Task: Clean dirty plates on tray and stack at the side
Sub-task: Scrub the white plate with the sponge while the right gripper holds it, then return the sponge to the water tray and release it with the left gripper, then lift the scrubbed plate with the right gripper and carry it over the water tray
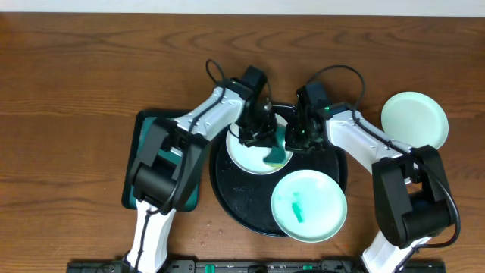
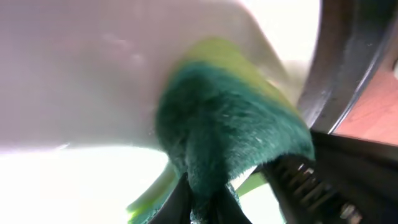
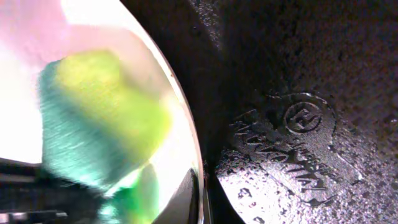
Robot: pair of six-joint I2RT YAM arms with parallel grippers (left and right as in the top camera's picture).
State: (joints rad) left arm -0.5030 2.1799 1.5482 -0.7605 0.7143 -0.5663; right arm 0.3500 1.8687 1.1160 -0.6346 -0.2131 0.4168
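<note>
While the left end effector [image 1: 258,135] clamps a green sponge [image 1: 276,157] onto it, one white plate [image 1: 246,155] lies on the far part of the black tray [image 1: 242,201]. The right end effector [image 1: 297,138] is closed at that plate's rim. A smeared plate [image 1: 318,216] overlaps the tray's near rim. A third plate [image 1: 414,120] sits well apart on the wooden surface [image 1: 76,76]. A dark-green tray [image 1: 144,129] lies under the left arm.

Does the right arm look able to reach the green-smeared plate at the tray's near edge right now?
Probably yes. The smeared plate lies uncovered at the tray's near-right edge, close beside the right arm, with nothing across it. The right hand would first have to leave the other plate.
</note>
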